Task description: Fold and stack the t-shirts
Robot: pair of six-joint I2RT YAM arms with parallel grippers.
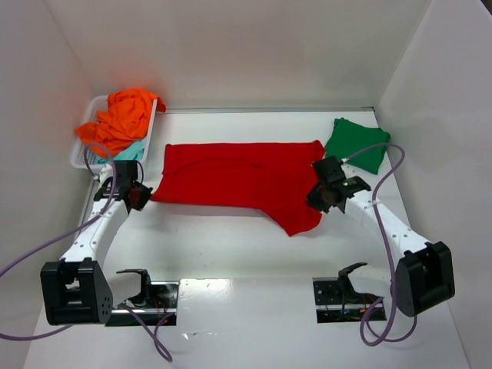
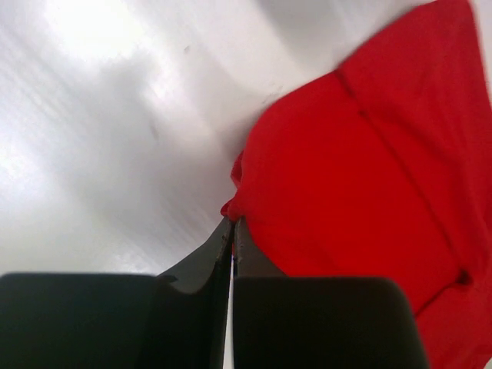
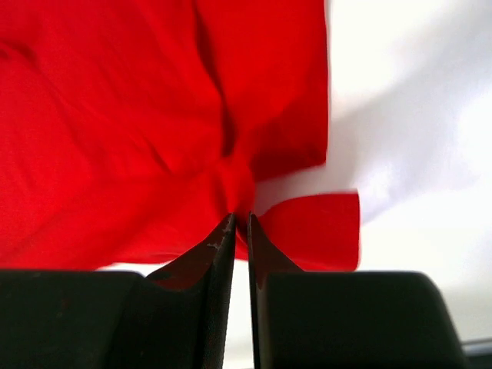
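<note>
T-shirts waiting their turn, the orange t-shirt (image 1: 127,115) heaped over the teal t-shirt (image 1: 132,149), sit in the basket (image 1: 81,154) at the far left corner, out of my working area. Next along, my left gripper (image 2: 233,223) has its jaws pinched tight on the left edge of the red t-shirt (image 1: 231,175), which lies stretched across the middle of the table (image 1: 246,254). At its right end my right gripper (image 3: 240,219) is closed to a sliver on a gathered bunch of the same cloth. Holding both ends, I judge, keeps it taut for a fold. Far right, the green t-shirt (image 1: 357,144) lies folded, likely the base of the stack.
</note>
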